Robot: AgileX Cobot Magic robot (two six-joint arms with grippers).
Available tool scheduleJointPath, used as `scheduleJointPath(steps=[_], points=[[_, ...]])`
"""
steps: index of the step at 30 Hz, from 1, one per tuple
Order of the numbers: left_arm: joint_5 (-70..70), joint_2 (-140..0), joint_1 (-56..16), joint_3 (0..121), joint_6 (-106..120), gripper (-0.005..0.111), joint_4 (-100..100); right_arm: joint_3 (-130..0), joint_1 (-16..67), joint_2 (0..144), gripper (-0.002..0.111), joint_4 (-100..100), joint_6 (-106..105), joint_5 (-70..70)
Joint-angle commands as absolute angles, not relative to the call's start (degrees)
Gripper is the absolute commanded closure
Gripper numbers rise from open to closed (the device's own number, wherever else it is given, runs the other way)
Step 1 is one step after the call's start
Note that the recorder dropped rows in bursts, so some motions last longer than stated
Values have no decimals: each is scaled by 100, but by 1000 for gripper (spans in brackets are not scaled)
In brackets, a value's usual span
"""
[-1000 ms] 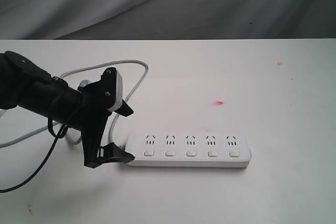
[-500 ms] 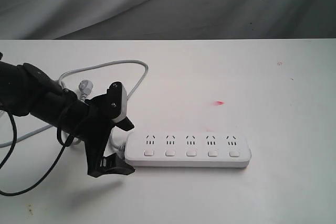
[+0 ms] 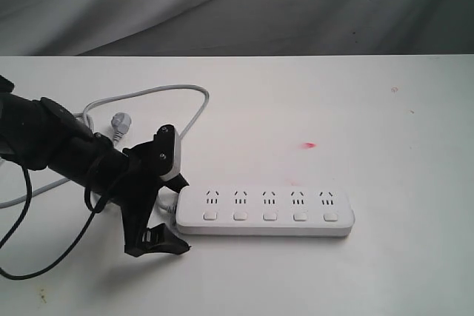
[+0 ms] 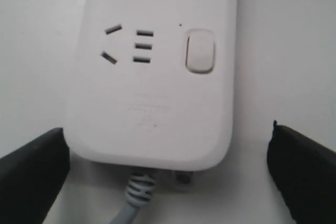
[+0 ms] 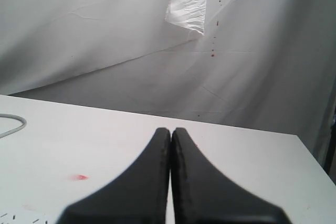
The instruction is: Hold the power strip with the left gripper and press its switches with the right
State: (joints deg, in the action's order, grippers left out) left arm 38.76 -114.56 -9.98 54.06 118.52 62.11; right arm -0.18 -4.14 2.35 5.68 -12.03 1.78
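Widely spread, the left gripper (image 3: 184, 214) straddles the power strip (image 3: 282, 206).

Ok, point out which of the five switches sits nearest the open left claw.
The switch at the cord end of the power strip, leftmost in the exterior view. The left claw straddles that end; the other four lie farther along.

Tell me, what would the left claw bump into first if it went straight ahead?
Probably the power strip: its cord end lies just between the left gripper's open fingers, straight in its path.
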Motion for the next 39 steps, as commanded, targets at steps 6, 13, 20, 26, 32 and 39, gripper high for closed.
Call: scheduleJointPath(steps=[6, 13, 20, 26, 32, 39], points=[[3858, -11475, -1035, 5435, 11996, 12, 6505, 0, -466, 211, 108, 508, -1200, 163], [3877, -11473, -1067, 5435, 11996, 12, 6543, 0, -466, 211, 108, 508, -1200, 163], [3840, -11473, -1092, 5435, 11996, 12, 6545, 0, -466, 211, 108, 508, -1200, 163], [3853, -11473, -1092, 5435, 11996, 12, 6545, 0, -466, 211, 108, 508, -1200, 163], [3775, -11473, -1092, 5435, 11996, 30, 6545, 0, -466, 211, 108, 508, -1200, 163], [3733, -11473, -1092, 5435, 11996, 56, 6545, 0, -466, 211, 108, 508, -1200, 163]])
